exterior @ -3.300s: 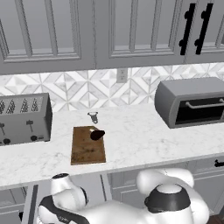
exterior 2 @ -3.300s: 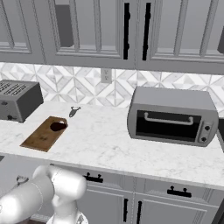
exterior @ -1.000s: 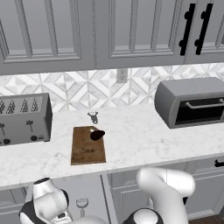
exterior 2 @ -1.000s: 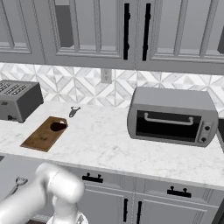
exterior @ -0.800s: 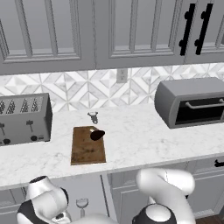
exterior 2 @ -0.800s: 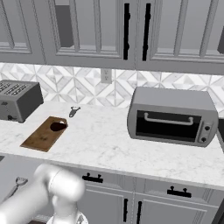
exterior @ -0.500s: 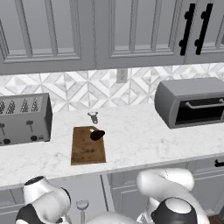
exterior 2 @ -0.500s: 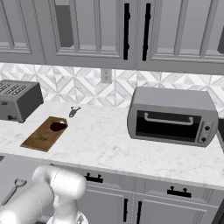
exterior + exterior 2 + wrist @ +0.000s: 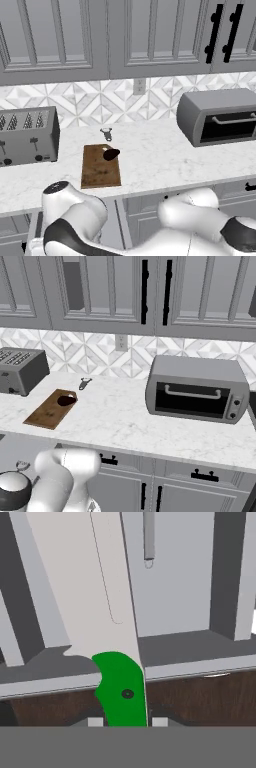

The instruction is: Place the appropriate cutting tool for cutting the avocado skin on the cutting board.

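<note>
Knife in the gripper, low before the cabinet fronts; board and avocado up on the counter.

In the hand view the gripper (image 9: pixel 124 722) is closed on the knife (image 9: pixel 117 662): its two finger tips sit at either side of the green handle, and the pale blade runs up and away from them across the inside of the open grey drawer, with a strip of dark wood floor beneath. On the counter (image 9: pixel 150 160) lies the board (image 9: pixel 100 170), flat, with the avocado (image 9: pixel 111 154) resting on its far right corner. Just behind the board, apart from it, lies a small grey utensil (image 9: pixel 106 133). A toaster (image 9: pixel 27 136) stands left of the board, near it. A toaster oven (image 9: pixel 220 122) stands well right of the board. From the right base view, the board (image 9: pixel 50 408) and avocado (image 9: pixel 66 401) appear in the same arrangement.
</note>
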Controlling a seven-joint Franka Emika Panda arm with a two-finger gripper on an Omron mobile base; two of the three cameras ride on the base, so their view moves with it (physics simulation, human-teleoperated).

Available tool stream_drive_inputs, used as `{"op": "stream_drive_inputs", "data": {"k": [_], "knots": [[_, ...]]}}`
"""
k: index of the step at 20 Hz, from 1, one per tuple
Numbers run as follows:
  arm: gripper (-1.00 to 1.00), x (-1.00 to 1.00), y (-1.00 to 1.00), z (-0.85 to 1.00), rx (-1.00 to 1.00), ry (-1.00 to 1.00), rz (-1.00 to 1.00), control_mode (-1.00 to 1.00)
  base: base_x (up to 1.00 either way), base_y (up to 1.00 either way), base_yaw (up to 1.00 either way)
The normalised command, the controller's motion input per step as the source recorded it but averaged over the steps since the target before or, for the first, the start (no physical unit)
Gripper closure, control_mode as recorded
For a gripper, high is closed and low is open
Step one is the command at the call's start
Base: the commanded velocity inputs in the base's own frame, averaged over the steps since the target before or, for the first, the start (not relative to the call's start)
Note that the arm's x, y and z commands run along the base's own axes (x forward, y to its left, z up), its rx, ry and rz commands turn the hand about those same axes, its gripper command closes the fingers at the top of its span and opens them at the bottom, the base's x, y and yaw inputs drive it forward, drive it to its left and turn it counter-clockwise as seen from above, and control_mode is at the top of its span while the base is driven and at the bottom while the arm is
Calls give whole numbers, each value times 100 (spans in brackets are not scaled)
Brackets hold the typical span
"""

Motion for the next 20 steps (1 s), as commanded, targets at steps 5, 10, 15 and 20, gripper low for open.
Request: {"op": "stream_drive_inputs", "data": {"k": [5, 10, 15, 20], "knots": [[100, 1, -74, 77, 0, -10, -22, -100, 0, 0, 0], [100, 15, -82, 60, 0, -4, -23, -100, 0, 0, 0], [100, 46, -74, 29, 3, 0, -23, -100, 0, 0, 0], [100, 81, -71, 34, 4, 0, -19, -100, 0, 0, 0]]}}
